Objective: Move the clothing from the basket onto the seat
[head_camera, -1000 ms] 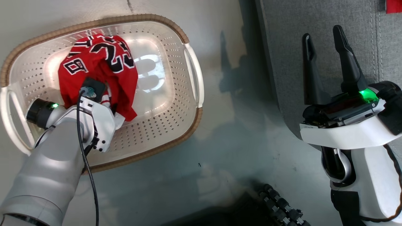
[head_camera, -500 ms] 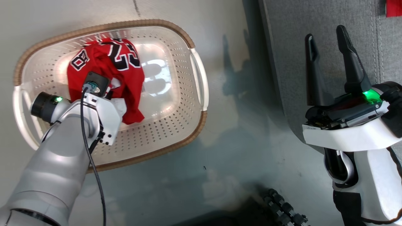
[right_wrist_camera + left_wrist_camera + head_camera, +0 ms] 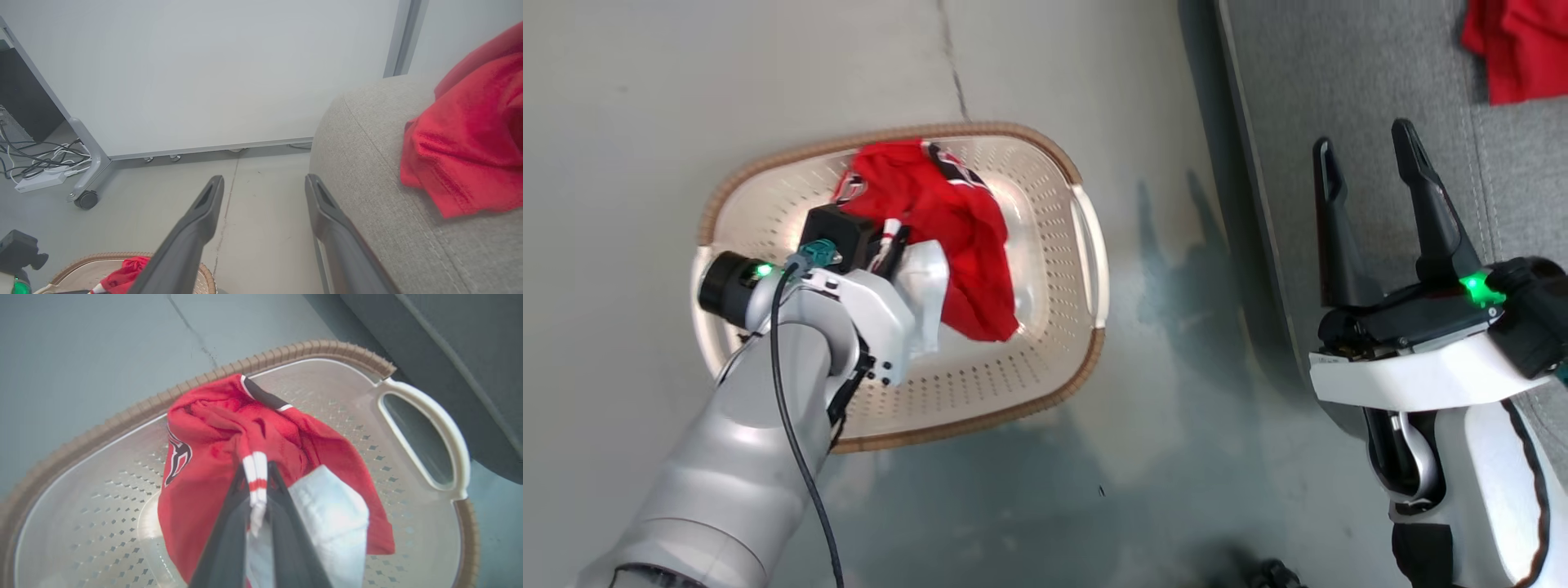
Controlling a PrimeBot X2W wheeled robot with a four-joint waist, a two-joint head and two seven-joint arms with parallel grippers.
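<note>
- Pale grey floor [image 3: 686, 82] at left; grey sofa cushion [image 3: 1339, 65] up the right edge, one red garment [image 3: 1515, 49] in its top corner.
- Risk: my left gripper [image 3: 256, 473], clamped tight, pinches only the striped trim of the red jersey [image 3: 956, 220] inside the basket [image 3: 980, 129], centre frame; trailing cloth could snag the rim and slip free.
- My left arm reaches in from lower left; my right gripper [image 3: 1362, 137] is spread, empty.

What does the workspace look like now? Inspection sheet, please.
Surface: grey floor, one seam line.
Job's things: red garment bunched in basket; second garment on seat.
Clutter: nothing seen.
Grippers: left gripper shut on the red garment; right gripper open, holding nothing, by the seat edge.
Cables: black cable along left arm; loose cables and power strip by partition.
Surroundings: wheeled partition beyond the floor.
</note>
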